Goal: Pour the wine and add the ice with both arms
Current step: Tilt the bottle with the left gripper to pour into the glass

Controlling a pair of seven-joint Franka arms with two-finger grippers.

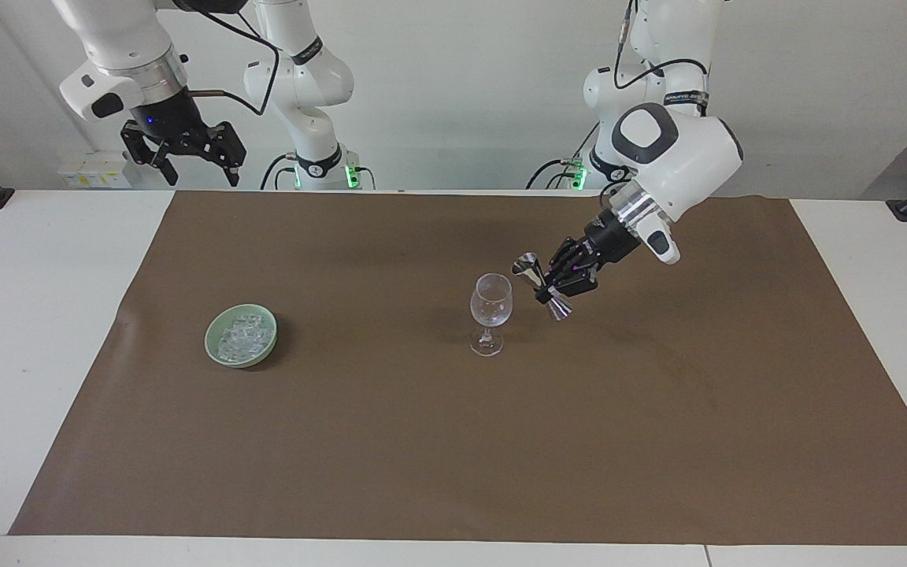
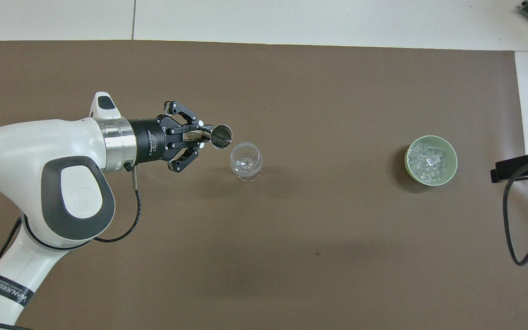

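A clear wine glass (image 1: 491,311) stands upright on the brown mat (image 1: 453,441), also seen in the overhead view (image 2: 245,161). My left gripper (image 1: 552,285) is shut on the waist of a silver double-ended jigger (image 1: 542,285), held tilted in the air beside the glass rim, mouth toward the glass. In the overhead view the gripper (image 2: 202,137) and the jigger (image 2: 222,136) sit just short of the glass. The ice (image 1: 239,337) is heaped in a green bowl (image 1: 216,352) toward the right arm's end. My right gripper (image 1: 200,167) waits open, raised above the table's edge.
The mat (image 2: 291,256) covers most of the white table (image 1: 28,354). In the overhead view the bowl (image 2: 453,170) of ice (image 2: 426,160) lies toward the right arm's end, with the right gripper's black tip (image 2: 516,168) and its cable beside it.
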